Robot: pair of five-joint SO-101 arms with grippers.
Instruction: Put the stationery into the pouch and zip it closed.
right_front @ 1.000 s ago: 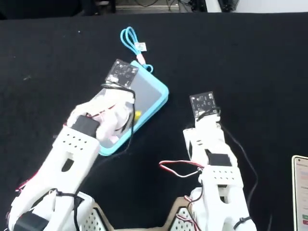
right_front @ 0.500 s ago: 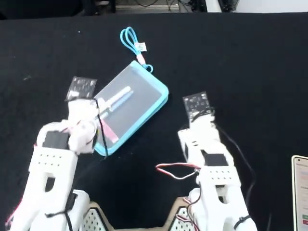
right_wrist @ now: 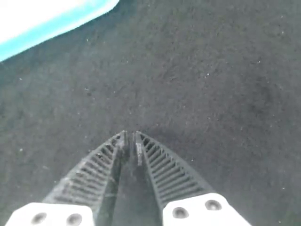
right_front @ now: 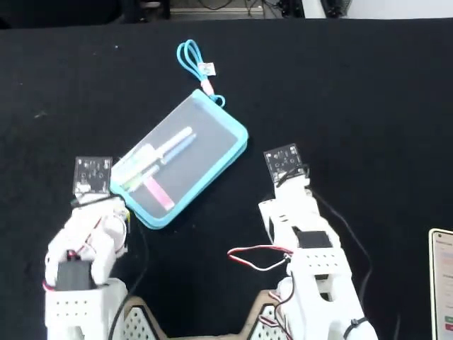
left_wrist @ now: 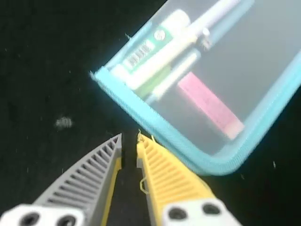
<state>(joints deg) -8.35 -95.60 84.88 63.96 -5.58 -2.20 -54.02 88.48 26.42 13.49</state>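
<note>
On the black table (right_front: 354,85) lies the pouch (right_front: 185,166), flat and slanted, clear face up. The stationery is inside it: pens (right_front: 163,152) along the long axis and a pink bar (right_front: 157,193) beside them, toward the corner nearest the left arm. The teal edge reads unbroken in the left wrist view, so the zip is prob. shut all the way. The blue cord (right_front: 191,60) trails out from the pouch's far corner, which fits a puller run to the end of its track.

Left gripper (left_wrist: 129,139) sits just off the pouch's near corner, not touching. Its claw is narrow, w/ only a slit btwn the tips, and holds nothing. Low and close like that, it looks parked after the work, not set up for a grab.

Right gripper (right_wrist: 130,136) hovers over bare cloth beside the pouch's other long edge, apart from it. Its claw is pinched to a slit and empty too. W/ both claws empty and everything in the pouch, I'd judge the task done or v. nearly so. The only check left is that the zip is fully home at the cord end, which is too small to confirm.

A white device (right_front: 442,283) lies well off from the pouch, past the right arm.
</note>
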